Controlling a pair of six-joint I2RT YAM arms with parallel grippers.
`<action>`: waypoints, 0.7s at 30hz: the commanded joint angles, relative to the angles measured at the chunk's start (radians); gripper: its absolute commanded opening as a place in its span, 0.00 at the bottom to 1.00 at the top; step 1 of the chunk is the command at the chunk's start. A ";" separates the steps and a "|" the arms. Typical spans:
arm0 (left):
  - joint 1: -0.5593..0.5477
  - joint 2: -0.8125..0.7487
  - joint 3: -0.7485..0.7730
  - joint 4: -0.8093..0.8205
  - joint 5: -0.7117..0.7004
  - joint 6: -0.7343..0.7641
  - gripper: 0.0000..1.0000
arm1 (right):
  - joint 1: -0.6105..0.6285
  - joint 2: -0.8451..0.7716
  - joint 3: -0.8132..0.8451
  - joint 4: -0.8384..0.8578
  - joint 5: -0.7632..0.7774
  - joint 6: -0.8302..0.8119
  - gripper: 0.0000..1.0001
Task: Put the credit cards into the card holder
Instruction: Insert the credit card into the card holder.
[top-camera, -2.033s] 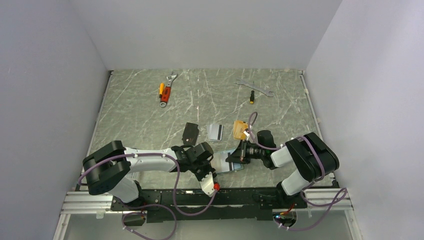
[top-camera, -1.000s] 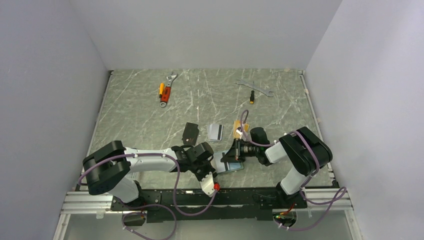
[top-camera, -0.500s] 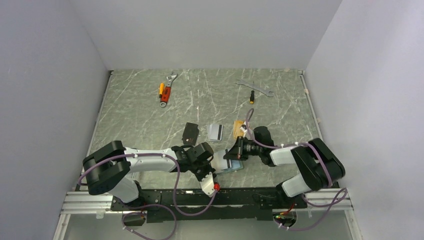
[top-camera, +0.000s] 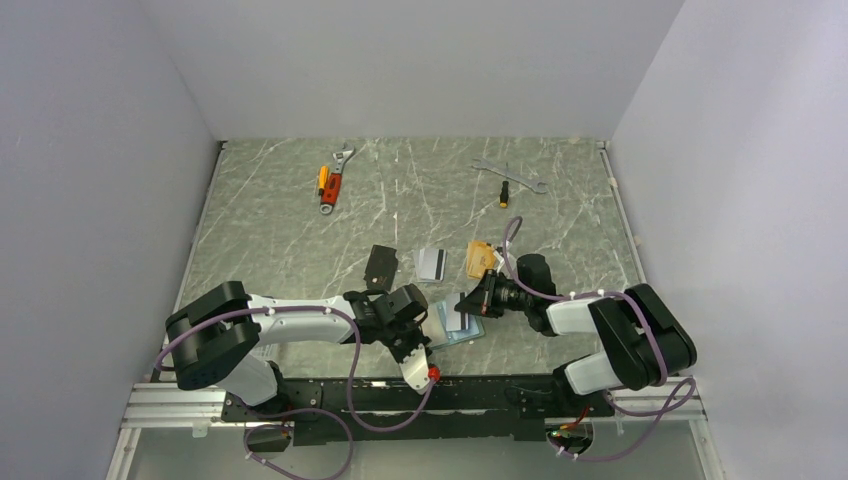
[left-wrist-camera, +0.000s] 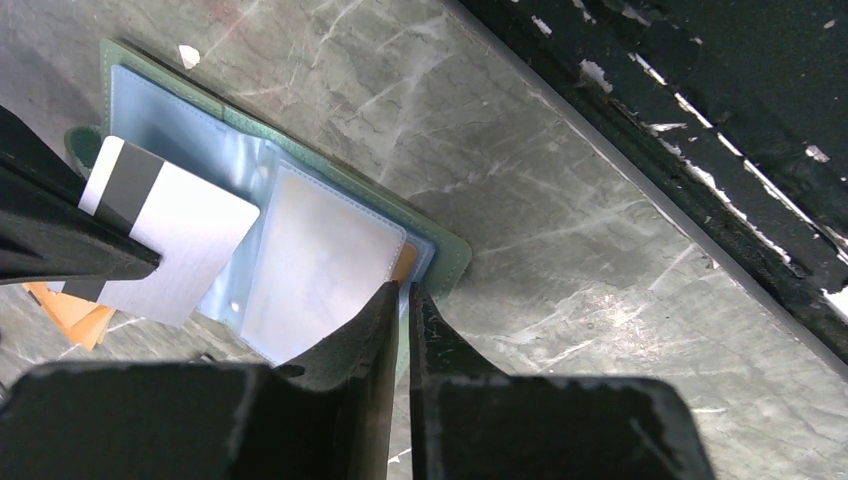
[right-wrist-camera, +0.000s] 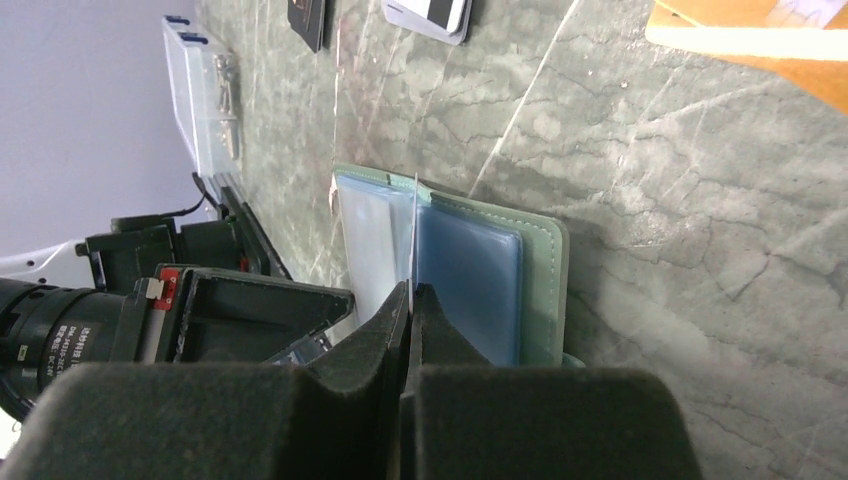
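Observation:
The sage-green card holder lies open near the table's front edge, with its pale blue sleeves facing up. My left gripper is shut on the holder's near sleeve edge and also shows in the top view. My right gripper is shut on a silver-grey card with a dark stripe. It holds that card nearly flat over the holder. An orange card edge shows inside a sleeve. A black card, a silver card and orange cards lie on the table.
An orange-handled adjustable wrench, a silver wrench and a small screwdriver lie at the back. The black frame rail runs close beside the holder at the near edge. White walls enclose the table.
My right arm has swung its elbow outward and turned its wrist. The silver card has moved slightly toward the far side over the holder. My left gripper has stayed put.

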 joint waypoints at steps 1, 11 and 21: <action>-0.007 -0.006 0.012 -0.059 0.015 -0.026 0.13 | -0.002 -0.005 -0.003 0.049 0.052 -0.028 0.00; -0.012 -0.004 0.016 -0.058 0.020 -0.030 0.13 | 0.036 -0.003 0.004 0.074 0.055 -0.017 0.00; -0.013 -0.006 0.016 -0.055 0.019 -0.026 0.13 | 0.044 0.044 -0.020 0.188 -0.004 0.040 0.00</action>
